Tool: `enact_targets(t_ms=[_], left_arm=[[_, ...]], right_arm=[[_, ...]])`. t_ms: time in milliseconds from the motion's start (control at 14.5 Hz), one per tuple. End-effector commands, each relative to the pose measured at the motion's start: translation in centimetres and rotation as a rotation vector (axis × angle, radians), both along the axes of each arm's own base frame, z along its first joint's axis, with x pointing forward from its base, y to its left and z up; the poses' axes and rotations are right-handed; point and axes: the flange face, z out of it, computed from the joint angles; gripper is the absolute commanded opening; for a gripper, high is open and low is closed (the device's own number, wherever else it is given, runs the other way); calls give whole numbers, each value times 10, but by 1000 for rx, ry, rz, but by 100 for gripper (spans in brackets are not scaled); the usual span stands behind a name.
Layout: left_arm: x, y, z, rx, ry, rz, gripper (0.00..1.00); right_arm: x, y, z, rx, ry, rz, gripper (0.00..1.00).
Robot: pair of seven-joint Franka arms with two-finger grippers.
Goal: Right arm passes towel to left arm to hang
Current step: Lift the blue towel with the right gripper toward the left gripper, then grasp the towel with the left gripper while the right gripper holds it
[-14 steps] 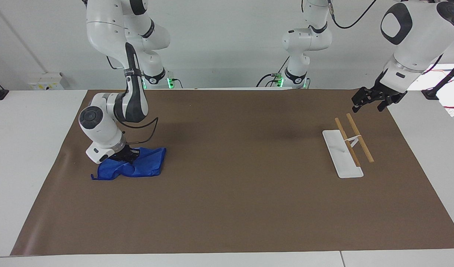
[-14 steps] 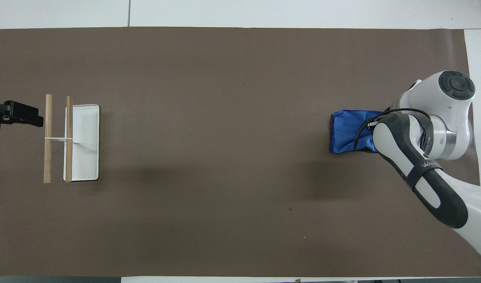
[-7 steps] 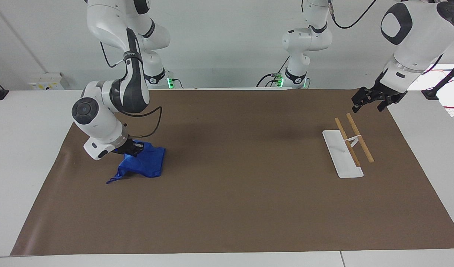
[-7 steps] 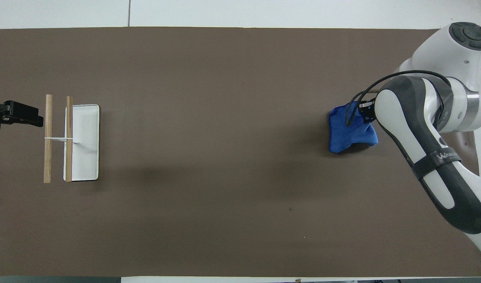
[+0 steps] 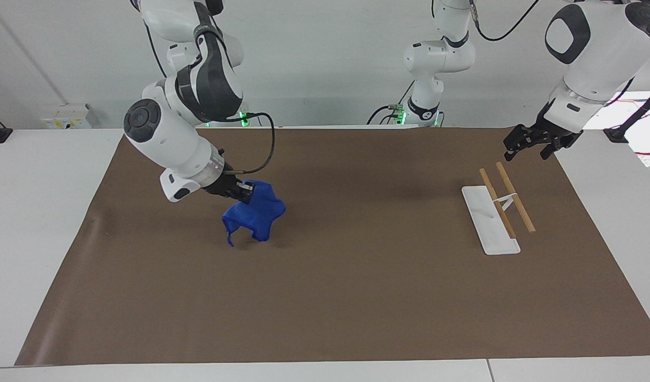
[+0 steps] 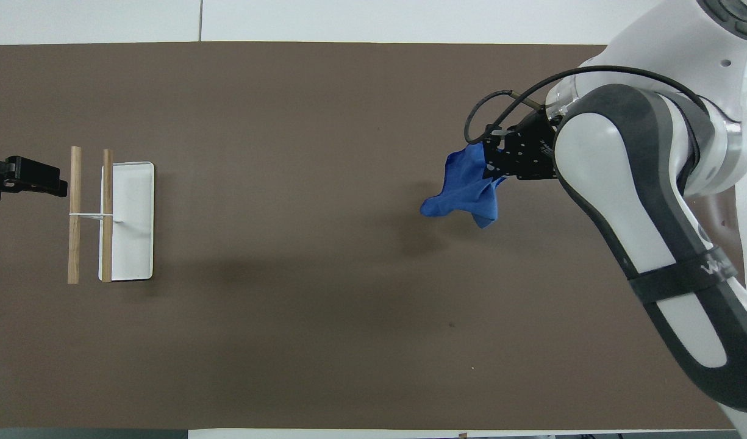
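My right gripper is shut on the blue towel and holds it in the air over the brown mat, toward the right arm's end of the table. The towel hangs bunched below the gripper, clear of the mat; it also shows in the overhead view, with the right gripper at its edge. My left gripper waits in the air at the left arm's end, beside the towel rack; in the overhead view the left gripper sits next to the rack's wooden bars.
The rack has a white base tray and two wooden bars on a thin white stand. The left arm's white base stands at the robots' edge of the table. White table surface borders the mat.
My right gripper has lifted the towel off the mat and carried it toward the table's middle. The towel now hangs free. The left arm has not moved.
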Motion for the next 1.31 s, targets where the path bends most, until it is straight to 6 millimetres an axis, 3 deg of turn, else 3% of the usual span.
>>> enact_targets(t_ms=[0,276,552,759,966,1241], left_arm=[[-3,-2,0,13,-8,-11,100],[-4,-2,0,13,-6,-9,100],[-9,-18,6,11,3,-25,100],[-9,-63,-1,-38,6,71,100],[-3,-105,-22,-152,28,290,100],[9,-133,-60,-254,88,572,99]], right_arm=[[-9,54,15,31,45,-158,0],[-29,129,40,142,106,-400,0],[-54,202,55,222,121,-589,0],[-73,243,58,274,120,-687,0],[-86,262,61,291,123,-700,0],[-89,265,60,291,126,-701,0]])
